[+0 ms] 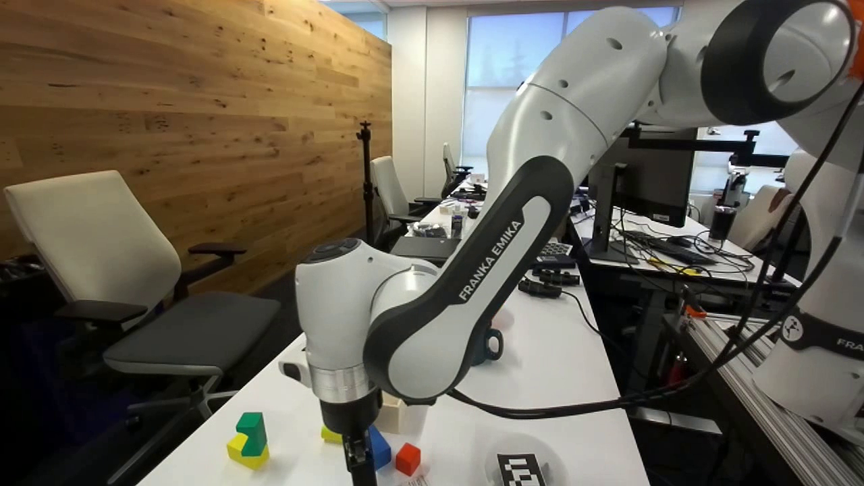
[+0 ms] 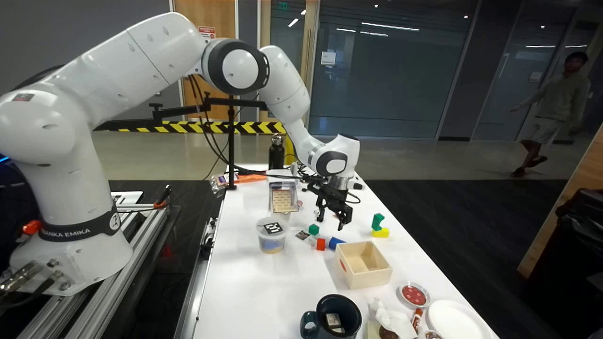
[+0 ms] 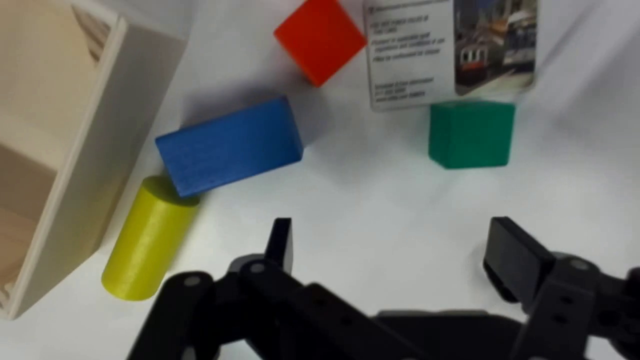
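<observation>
Claw (image 3: 392, 245): standing wide, pointed down, holding nothing; white table (image 3: 370, 200) shows between its fingertips.
Yellow cylinder (image 3: 150, 240): just outside one fingertip, lying on its side; judged apt to roll, though the wooden box (image 3: 117, 125) alongside would likely check it one way.
Wooden box: past the cylinder from the claw, upright, open side up, as suits a container.
Blue block (image 3: 232, 145): ahead of that same fingertip, on a long face, by the cylinder's end; contact cannot be told.
Green cube (image 3: 470, 135): ahead, toward the opposite fingertip; flat on a face, hence probably steady.
Card (image 3: 410, 60): beyond the green cube, lying flat.
Red cube (image 3: 321, 42): farther ahead, just beside the card.
Green curved block (image 2: 375, 222): well apart from the claw, upright, apparently on a small yellow block (image 2: 380, 233), seemingly its base.
</observation>
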Available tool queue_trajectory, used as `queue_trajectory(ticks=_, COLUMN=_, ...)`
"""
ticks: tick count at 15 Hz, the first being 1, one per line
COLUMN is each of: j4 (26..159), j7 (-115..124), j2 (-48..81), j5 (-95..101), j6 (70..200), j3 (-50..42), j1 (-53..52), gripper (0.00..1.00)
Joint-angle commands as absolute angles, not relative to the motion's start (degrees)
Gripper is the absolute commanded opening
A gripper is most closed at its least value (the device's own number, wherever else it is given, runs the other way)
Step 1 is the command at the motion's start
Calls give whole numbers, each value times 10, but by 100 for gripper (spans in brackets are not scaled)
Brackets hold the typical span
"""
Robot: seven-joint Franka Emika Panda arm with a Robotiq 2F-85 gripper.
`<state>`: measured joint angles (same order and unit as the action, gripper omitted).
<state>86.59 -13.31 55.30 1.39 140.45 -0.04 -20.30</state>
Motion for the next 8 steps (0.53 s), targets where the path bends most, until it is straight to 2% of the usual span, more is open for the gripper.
queue_trajectory(ticks=1, j4=1001, j7=-105, j2=471, j5=59, j6=1420, j3=28, j1=-195, gripper=100)
queue_trajectory(ticks=8, j4=1087, j7=-130, j2=449, j5=87, j6=1503, j3=64, j1=-175, gripper=100)
